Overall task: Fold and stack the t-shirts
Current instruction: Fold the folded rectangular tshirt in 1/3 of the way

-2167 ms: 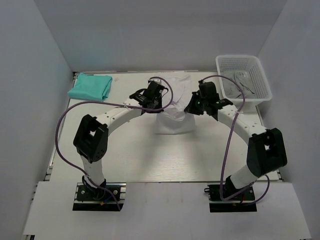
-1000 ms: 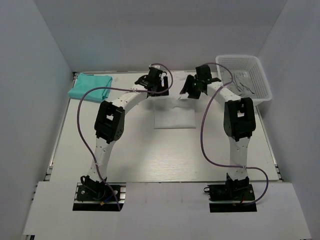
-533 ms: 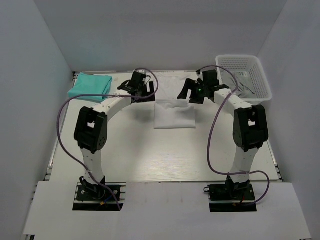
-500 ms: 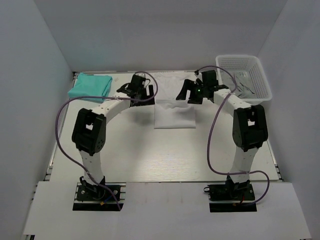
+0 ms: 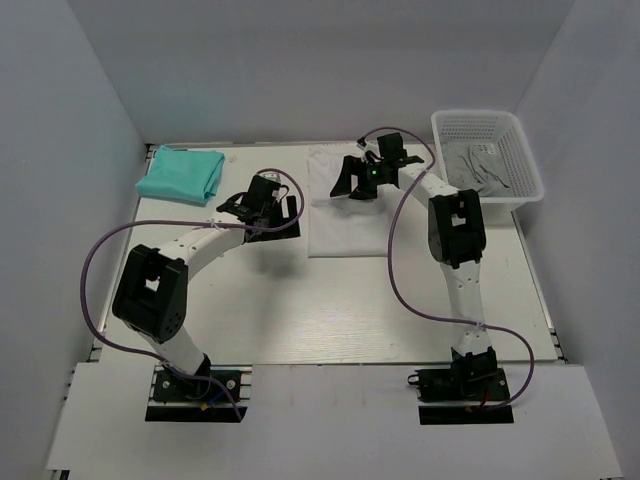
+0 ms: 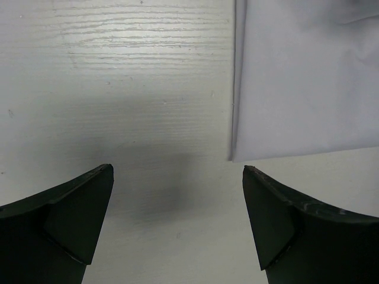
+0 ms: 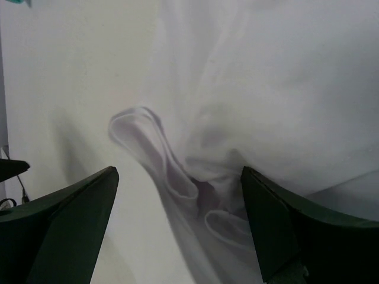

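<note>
A white t-shirt (image 5: pixel 350 228) lies folded into a rectangle at mid-table. Its near-left corner (image 6: pixel 302 77) shows in the left wrist view. My left gripper (image 5: pixel 283 218) (image 6: pixel 177 169) hangs open over bare table just left of that corner, holding nothing. Over the middle of the shirt my right gripper (image 5: pixel 352 188) (image 7: pixel 179 171) is open, with loose rumpled folds of white cloth (image 7: pixel 177 177) lying under the gap between its fingers, ungripped. The teal t-shirt (image 5: pixel 180 172) sits folded at the far left.
A white mesh basket (image 5: pixel 520 135) stands at the far right with pale cloth (image 5: pixel 478 165) inside. Grey walls close in the table on the left, back and right. Purple cables loop off both arms.
The white shirt, lifted earlier, now lies flat. My right gripper has opened and moved left and back, over its middle. My left gripper has drawn back towards the near left.
</note>
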`<state>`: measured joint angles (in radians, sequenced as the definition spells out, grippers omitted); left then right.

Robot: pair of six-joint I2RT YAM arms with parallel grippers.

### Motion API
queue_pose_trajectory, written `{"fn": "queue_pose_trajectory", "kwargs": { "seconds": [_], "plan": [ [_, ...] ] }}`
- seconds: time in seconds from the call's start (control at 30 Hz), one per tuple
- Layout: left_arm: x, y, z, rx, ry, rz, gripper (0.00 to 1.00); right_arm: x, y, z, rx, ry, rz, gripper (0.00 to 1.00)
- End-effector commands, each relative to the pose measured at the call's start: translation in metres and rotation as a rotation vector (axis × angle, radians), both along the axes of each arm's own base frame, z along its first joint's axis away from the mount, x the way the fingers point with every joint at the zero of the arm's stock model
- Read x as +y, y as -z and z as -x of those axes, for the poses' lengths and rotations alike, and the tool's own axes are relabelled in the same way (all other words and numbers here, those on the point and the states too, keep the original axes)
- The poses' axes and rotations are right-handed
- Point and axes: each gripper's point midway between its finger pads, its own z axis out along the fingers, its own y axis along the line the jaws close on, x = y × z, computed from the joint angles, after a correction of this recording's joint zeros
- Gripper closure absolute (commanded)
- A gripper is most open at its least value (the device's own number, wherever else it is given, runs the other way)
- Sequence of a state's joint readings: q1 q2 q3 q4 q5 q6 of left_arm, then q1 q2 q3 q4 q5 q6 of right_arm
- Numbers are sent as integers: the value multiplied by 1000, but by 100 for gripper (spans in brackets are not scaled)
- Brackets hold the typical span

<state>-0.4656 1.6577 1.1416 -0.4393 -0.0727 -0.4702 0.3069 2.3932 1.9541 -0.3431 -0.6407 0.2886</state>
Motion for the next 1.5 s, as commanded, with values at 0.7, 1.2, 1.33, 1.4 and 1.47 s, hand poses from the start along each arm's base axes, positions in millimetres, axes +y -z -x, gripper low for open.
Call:
{"fn": "queue_pose_trajectory", "kwargs": {
  "seconds": [0.7, 1.2, 1.33, 1.4, 1.47],
  "plan": [
    [3, -13, 9, -33, -3, 28, 0, 13, -78, 62, -270, -182, -31, 10],
    [-1, -1, 10, -7, 37, 23, 0, 28, 18, 7, -96, -54, -57, 10],
    [-9, 4, 10, 4, 70, 47, 0, 21, 31, 18, -23, -65, -113, 10],
    [-14, 10, 11, 23, 88, 64, 0, 19, 19, 17, -51, -70, -116, 10],
    [-19, 8, 7, 14, 108, 79, 0, 18, -4, 19, -89, -89, -136, 10]
  ]
}}
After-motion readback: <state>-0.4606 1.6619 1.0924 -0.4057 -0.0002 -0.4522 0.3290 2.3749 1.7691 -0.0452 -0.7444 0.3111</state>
